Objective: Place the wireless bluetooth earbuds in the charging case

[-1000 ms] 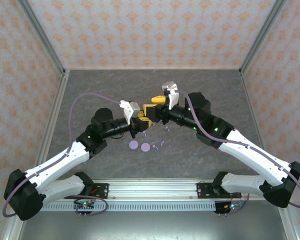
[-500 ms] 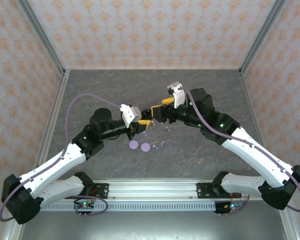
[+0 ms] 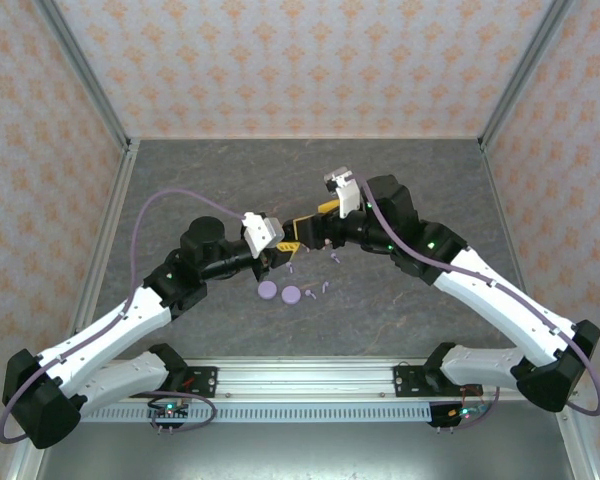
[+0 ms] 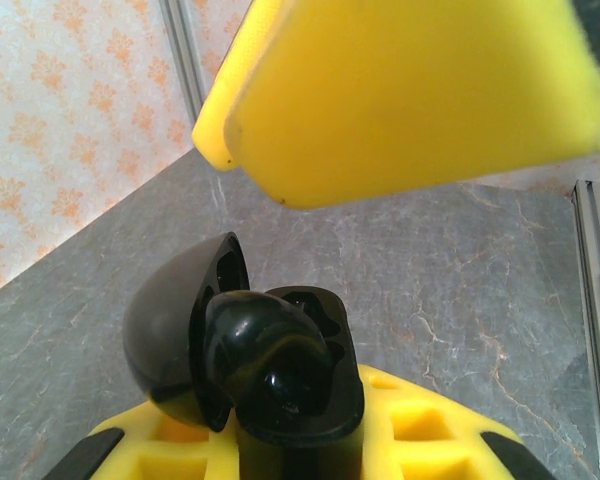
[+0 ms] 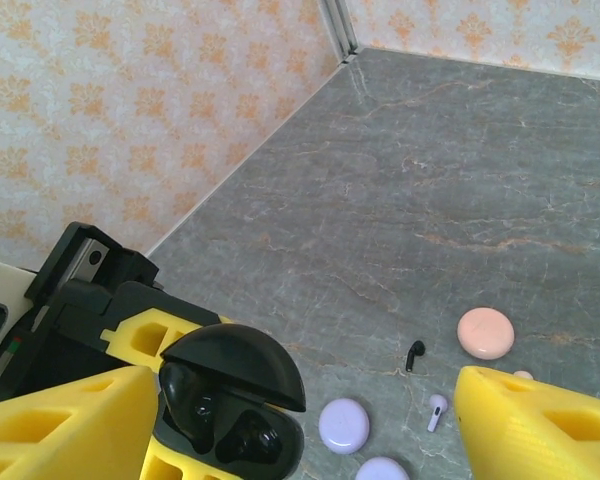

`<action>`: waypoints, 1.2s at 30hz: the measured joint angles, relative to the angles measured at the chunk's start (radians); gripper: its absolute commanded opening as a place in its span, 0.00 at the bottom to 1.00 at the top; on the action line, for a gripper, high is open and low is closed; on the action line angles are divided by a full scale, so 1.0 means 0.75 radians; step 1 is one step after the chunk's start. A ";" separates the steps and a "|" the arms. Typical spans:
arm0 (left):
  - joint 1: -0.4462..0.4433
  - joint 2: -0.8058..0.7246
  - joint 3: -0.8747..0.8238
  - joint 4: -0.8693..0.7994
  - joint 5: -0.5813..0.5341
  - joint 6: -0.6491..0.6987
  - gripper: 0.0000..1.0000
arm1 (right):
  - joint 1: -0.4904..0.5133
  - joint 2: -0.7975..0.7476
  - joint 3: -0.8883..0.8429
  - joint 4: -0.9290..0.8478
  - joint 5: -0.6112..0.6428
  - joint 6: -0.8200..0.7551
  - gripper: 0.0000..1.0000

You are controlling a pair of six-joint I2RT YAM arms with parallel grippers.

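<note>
Standing by the bench, I saw the left gripper (image 4: 320, 290) pinched narrow on the black charging case (image 5: 230, 415), which was held off the grey table (image 5: 400, 200) near the middle of the overhead frame. The case's domed lid stood tipped open, and glossy black shapes sat in its wells; whether both wells were filled I could not tell. The right gripper (image 5: 305, 395) hung just above the case with its yellow fingers (image 5: 540, 425) spread wide, one on each side and touching nothing. In the lower right of the right wrist view, a tiny stemmed black earbud (image 5: 414, 354) and a pale earbud (image 5: 436, 408) lay loose on the table. They were near a round pink case (image 5: 485, 332) and two lavender cases (image 5: 343, 424). Compared with a second before, the right fingers had opened from a narrower gap. The left wrist had dipped slightly lower in the overhead frame, and the loose pieces on the table had not shifted.
</note>
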 measured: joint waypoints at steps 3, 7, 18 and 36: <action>-0.007 0.000 0.012 -0.008 -0.004 0.010 0.00 | 0.000 0.003 -0.001 0.001 -0.006 0.004 0.79; -0.008 0.000 0.015 -0.016 -0.004 0.017 0.00 | 0.000 0.011 -0.001 0.008 -0.022 0.015 0.79; -0.013 0.001 0.017 -0.054 -0.015 0.020 0.00 | 0.000 0.069 -0.001 0.020 -0.050 0.020 0.79; -0.017 0.001 0.017 -0.055 -0.019 0.019 0.00 | 0.000 -0.020 -0.036 -0.024 -0.033 -0.003 0.81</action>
